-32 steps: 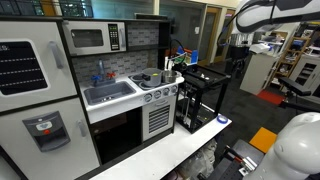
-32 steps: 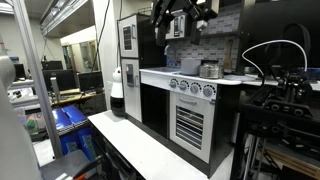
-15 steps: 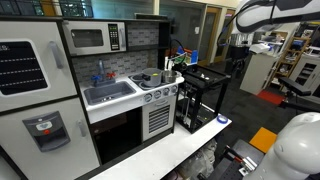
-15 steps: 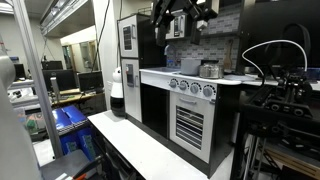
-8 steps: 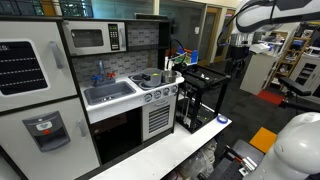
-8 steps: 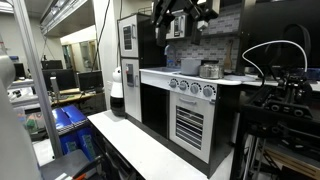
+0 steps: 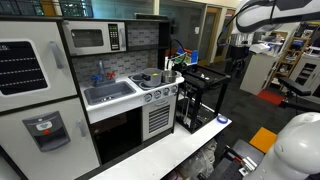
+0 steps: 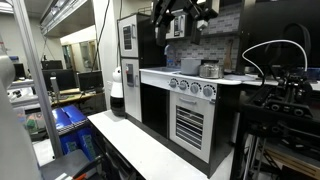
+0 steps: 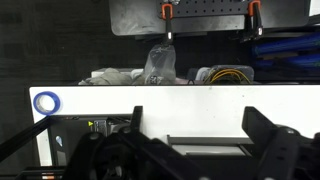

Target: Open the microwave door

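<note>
The gripper (image 9: 190, 128) stands wide, its two dark fingers (image 9: 128, 122) far apart with nothing between them. In the wrist view a white ledge (image 9: 200, 97) runs straight across just beyond the fingertips, and a blue ring (image 9: 46, 102) sits on it off to one side of the gripper. Further out past the ledge lies a clutter of clear bags (image 9: 160, 65) and coiled cables (image 9: 228, 74).

The microwave door (image 7: 87, 39) does not show in the wrist view. In an exterior view it is well apart from the gripper: the white arm (image 7: 262, 14) is high at one edge of the scene, and the door sits high in the toy kitchen toward the opposite side. It lies shut, flush with its frame, and the black keypad strip (image 7: 115, 37) is just beside it on the arm's side. Below the door are the sink (image 7: 110, 93) and the stove (image 7: 157, 80), the stove nearer the arm, and the white fridge door (image 7: 28, 65) is farther still from the gripper.
</note>
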